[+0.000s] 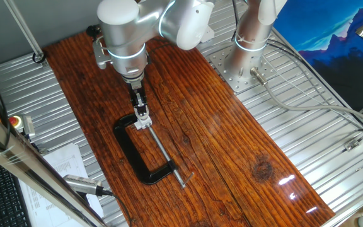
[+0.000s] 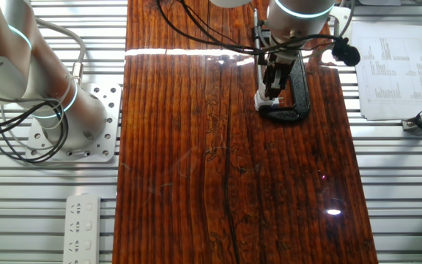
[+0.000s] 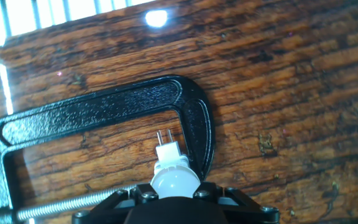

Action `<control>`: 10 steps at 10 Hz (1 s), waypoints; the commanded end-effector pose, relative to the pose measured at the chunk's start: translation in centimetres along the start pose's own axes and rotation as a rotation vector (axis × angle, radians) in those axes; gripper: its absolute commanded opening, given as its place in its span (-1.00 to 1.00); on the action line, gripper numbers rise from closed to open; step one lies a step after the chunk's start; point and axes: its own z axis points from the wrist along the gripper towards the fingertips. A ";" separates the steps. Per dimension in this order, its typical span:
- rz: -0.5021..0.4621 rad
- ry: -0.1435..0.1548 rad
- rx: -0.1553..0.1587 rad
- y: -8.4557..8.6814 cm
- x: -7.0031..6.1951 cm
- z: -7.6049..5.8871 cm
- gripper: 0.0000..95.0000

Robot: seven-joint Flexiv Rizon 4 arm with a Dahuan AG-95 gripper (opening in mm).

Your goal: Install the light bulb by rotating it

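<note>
The light bulb (image 3: 174, 177) is a small white frosted bulb. Its short white base and two metal pins (image 3: 164, 136) point away from the camera. My gripper (image 3: 174, 191) is shut on its rounded end. In the hand view the bulb hangs over the wood inside the bow of a black C-clamp (image 3: 123, 102). From one fixed view my gripper (image 1: 141, 112) stands upright over the clamp's screw end (image 1: 145, 123), where a small white piece shows below the fingers. From the other fixed view the gripper (image 2: 272, 82) is at the near end of the clamp (image 2: 293, 110).
The C-clamp (image 1: 133, 153) lies flat on the dark wooden board (image 1: 219, 145), its threaded rod (image 1: 166, 156) running toward the front. A second arm's base (image 1: 247, 44) stands at the back right. Papers (image 1: 65, 165) and a tool lie left of the board.
</note>
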 end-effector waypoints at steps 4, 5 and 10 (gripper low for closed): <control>0.048 0.001 0.002 0.1 0.1 0.1 0.60; 0.035 0.002 0.005 0.1 0.1 0.1 0.60; -0.196 0.005 0.032 0.5 -0.2 -1.3 0.60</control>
